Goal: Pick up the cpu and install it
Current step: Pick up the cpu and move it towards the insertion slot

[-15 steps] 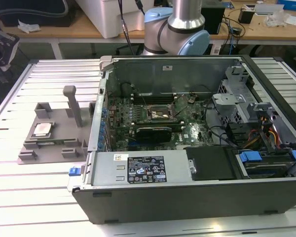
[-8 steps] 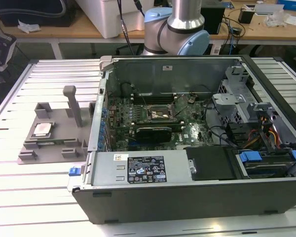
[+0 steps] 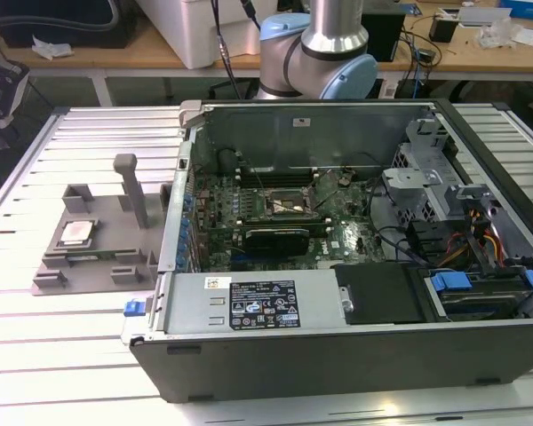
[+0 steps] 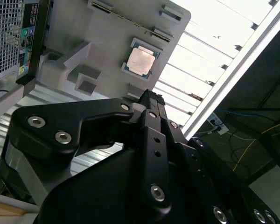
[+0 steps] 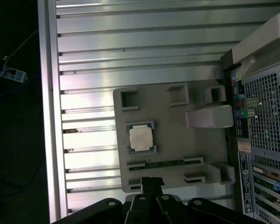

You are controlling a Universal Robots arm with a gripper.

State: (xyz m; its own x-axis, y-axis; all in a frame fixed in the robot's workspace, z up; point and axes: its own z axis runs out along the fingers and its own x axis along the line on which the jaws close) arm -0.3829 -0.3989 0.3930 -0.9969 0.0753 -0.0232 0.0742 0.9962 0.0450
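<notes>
Gripper (image 4: 148,96) closed on nothing. Cpu (image 4: 141,61) lies flat in its recess in the grey holder (image 4: 70,42) (silver face up), at twelve o'clock from the gripper, apart. Case grille (image 4: 7,37) at ten o'clock.

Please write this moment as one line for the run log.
cpu: lying in gray fixture tray, beside open computer case | gripper: shut, empty, over tray | grasp: not yet made
</notes>
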